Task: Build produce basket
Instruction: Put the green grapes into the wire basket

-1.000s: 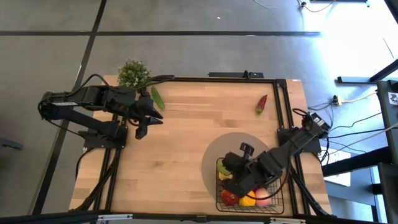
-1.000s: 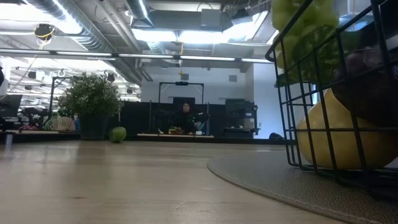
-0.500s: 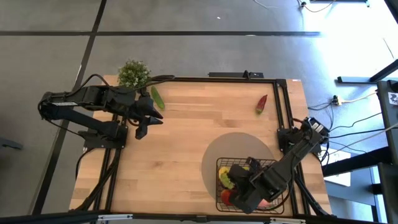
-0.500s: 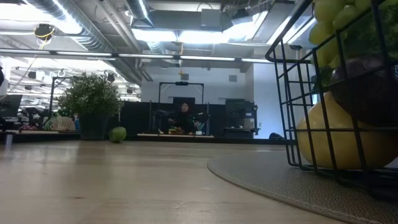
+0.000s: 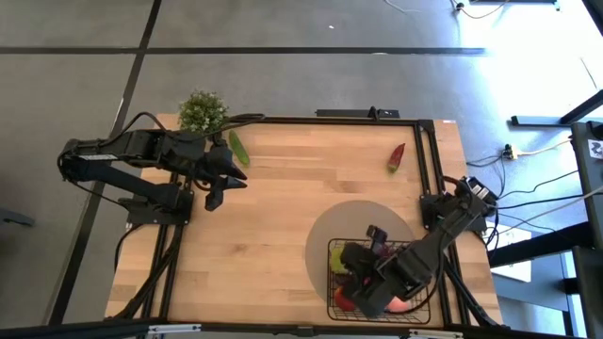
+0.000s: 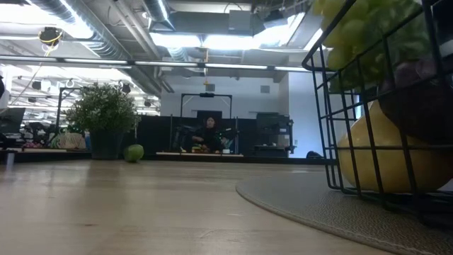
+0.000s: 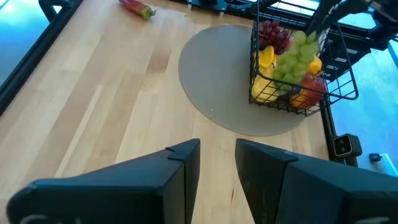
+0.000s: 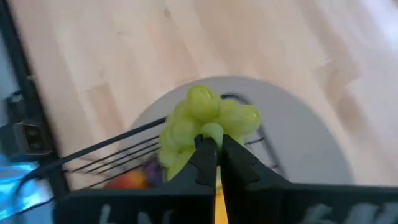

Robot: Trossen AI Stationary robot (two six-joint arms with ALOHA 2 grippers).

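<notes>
My right tool [image 8: 211, 149], clamped on the green grapes [image 8: 205, 121], still hangs over the basket [image 7: 339, 93], so they aren't dropped yet; chili [image 5: 397, 156] and cucumber [image 5: 238, 148] lie far behind on the counter [image 5: 273, 226]

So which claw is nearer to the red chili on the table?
The right claw, though neither is close. It sits over the basket, shut on the green grapes, nearer the chili's side. The left claw hangs across the table beside the cucumber.
</notes>
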